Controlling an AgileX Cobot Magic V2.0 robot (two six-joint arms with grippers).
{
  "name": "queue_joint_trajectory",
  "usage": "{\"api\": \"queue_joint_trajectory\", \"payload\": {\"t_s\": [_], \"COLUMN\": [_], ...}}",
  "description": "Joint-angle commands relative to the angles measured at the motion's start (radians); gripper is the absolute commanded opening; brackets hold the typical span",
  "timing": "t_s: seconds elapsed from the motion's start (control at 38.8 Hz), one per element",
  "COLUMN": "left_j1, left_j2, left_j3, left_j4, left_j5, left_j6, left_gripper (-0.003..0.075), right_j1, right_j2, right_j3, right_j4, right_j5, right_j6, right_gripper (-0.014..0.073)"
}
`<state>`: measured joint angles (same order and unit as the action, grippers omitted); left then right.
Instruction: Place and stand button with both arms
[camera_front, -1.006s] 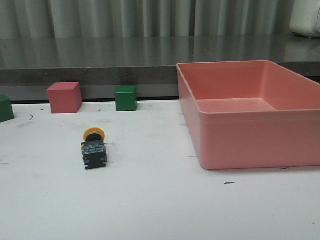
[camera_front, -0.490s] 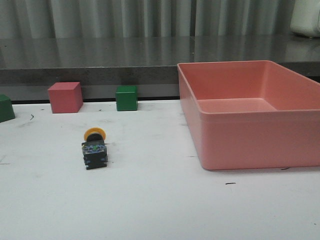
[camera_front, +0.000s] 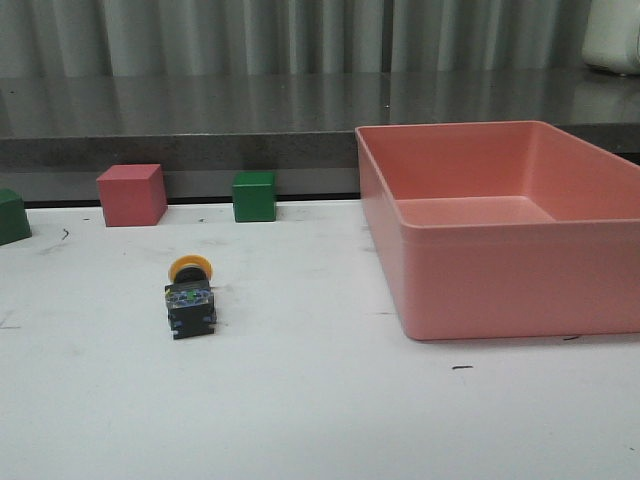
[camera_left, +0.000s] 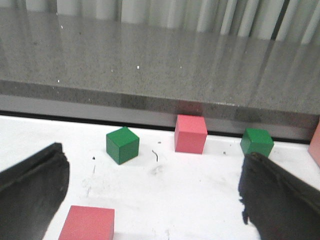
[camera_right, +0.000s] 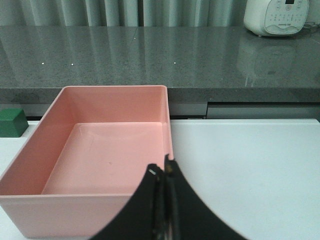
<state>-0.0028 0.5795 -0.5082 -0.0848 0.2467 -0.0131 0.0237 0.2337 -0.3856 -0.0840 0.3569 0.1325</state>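
**Ana:** Grey ribbed curtains and a dark stone ledge run along the far side, behind a white tabletop (camera_front: 330, 420) with faint scuff marks. What sits on it?

**Ben:** On the left, a little in front of the cubes, the button (camera_front: 189, 298) lies on its side. Its yellow-orange cap faces the far ledge and its black blocky body faces the camera. On the right stands a large pink bin (camera_front: 500, 225) with nothing visible inside. Along the far edge sit a pink cube (camera_front: 131, 194), a green cube (camera_front: 254, 196) and part of another green cube (camera_front: 12, 216) cut off at the left border.

**Ana:** And the arms?

**Ben:** Neither shows in the front view. The left claw (camera_left: 150, 200) appears only in its own wrist camera, fingers spread wide and holding nothing, facing the cubes. The right claw (camera_right: 163, 200) is pressed closed, empty, facing the bin.

**Ana:** How would the button handle?

**Ben:** It looks small, rigid and light, probably hard plastic. The round cap could roll or slip, so the flat sides of the black body seem the safer place to pinch. Standing it up may need the second claw as a steadying stop.

**Ana:** Anything unclear?

**Ben:** The button appears in neither wrist view. Its silver collar and underside are too small to make out.
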Motion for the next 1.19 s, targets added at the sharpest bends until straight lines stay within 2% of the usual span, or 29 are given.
{"api": "queue_joint_trajectory", "payload": {"t_s": [0.0, 0.54, 0.67, 0.83, 1.16], "left_j1": [-0.038, -0.37, -0.399, -0.401, -0.401], "left_j2": [0.111, 0.685, 0.804, 0.925, 1.172], "left_j3": [-0.1, -0.422, -0.499, -0.602, -0.829], "left_j4": [0.006, 0.038, 0.005, -0.117, -0.122], "left_j5": [-0.027, 0.06, 0.14, 0.273, 0.533], "left_j6": [0.001, 0.001, 0.001, -0.001, -0.127], "left_gripper": [0.0661, 0.0661, 0.0661, 0.0661, 0.0661], "right_j1": [-0.006, -0.006, -0.006, -0.006, -0.006], "right_j2": [0.007, 0.007, 0.007, 0.007, 0.007], "right_j3": [-0.027, -0.027, -0.027, -0.027, -0.027], "right_j4": [-0.016, -0.016, -0.016, -0.016, -0.016], "right_j5": [-0.085, -0.085, -0.085, -0.085, -0.085], "right_j6": [-0.009, -0.009, -0.009, -0.009, -0.009], "right_gripper": [-0.0064, -0.0064, -0.0064, -0.0064, -0.0064]}}
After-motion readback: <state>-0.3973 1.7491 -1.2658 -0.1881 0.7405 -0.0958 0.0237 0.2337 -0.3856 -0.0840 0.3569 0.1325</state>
